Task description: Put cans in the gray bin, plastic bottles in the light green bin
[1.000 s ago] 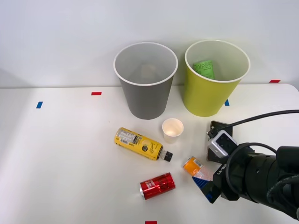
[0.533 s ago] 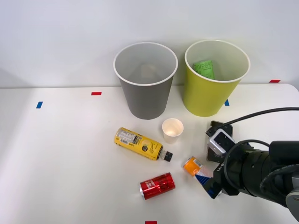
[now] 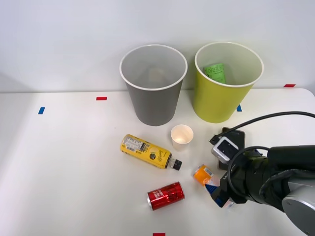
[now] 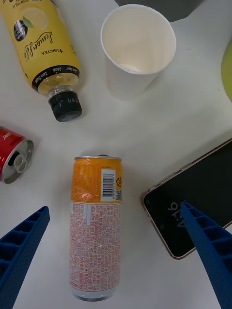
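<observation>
The right gripper (image 4: 116, 256) hangs wide open over the slim orange can (image 4: 95, 226) (lying flat, untouched), toward the table's (image 3: 59, 162) right front edge, its fingers (image 4: 21, 241) either side

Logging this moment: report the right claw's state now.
Right claw: open, holding nothing, its fingers either side of the lying slim orange-pink can.

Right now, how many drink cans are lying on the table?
2. The slim orange can lies between the open right gripper fingers, beside the phone. The red can lies near the table's front edge.
</observation>
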You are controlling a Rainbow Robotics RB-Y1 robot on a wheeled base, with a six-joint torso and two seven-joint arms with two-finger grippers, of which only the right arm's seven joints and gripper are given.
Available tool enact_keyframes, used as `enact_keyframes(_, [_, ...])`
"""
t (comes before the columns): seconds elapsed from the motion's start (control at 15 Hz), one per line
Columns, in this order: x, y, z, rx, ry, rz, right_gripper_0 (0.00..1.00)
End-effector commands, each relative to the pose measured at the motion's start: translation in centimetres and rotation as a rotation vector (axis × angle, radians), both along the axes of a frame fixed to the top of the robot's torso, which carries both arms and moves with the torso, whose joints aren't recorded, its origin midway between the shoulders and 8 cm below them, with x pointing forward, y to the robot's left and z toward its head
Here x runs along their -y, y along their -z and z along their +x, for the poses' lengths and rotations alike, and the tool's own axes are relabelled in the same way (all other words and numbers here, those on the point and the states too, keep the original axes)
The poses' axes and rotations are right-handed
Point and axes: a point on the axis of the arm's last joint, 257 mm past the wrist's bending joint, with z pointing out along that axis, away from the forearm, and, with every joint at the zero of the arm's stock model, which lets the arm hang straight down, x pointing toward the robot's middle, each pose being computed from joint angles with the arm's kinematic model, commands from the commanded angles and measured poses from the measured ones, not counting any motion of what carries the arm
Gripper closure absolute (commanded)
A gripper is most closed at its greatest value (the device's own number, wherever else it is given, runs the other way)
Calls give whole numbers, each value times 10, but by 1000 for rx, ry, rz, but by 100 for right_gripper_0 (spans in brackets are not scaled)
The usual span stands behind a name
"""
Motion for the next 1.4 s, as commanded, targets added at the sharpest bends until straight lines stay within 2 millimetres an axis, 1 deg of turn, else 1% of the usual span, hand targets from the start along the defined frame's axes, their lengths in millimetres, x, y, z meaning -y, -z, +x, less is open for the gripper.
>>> enact_keyframes(0.07, [-2, 2, -4, -27, -6, -14, 7])
enact_keyframes(0.2, [-8, 5, -7, -31, -18, -19, 7])
enact_keyframes(0.27, [-8, 8, -8, -34, -17, -27, 7])
enact_keyframes(0.33, [-9, 14, -8, -53, -17, -27, 7])
enact_keyframes(0.4, [-9, 21, -4, -73, -17, -29, 7])
enact_keyframes(0.47, [-11, 23, -1, -80, -15, -25, 7])
enact_keyframes(0.6, [-18, 22, 2, -76, -19, -18, 7])
enact_keyframes(0.73, [-18, 24, 4, -64, -24, -41, 7])
enact_keyframes(1.0, [-23, 38, 12, -99, -14, -40, 7])
enact_keyframes(1.2, [-27, 45, 13, -110, -21, -51, 7])
enact_keyframes(1.4, [-32, 55, 21, -112, -21, -58, 7])
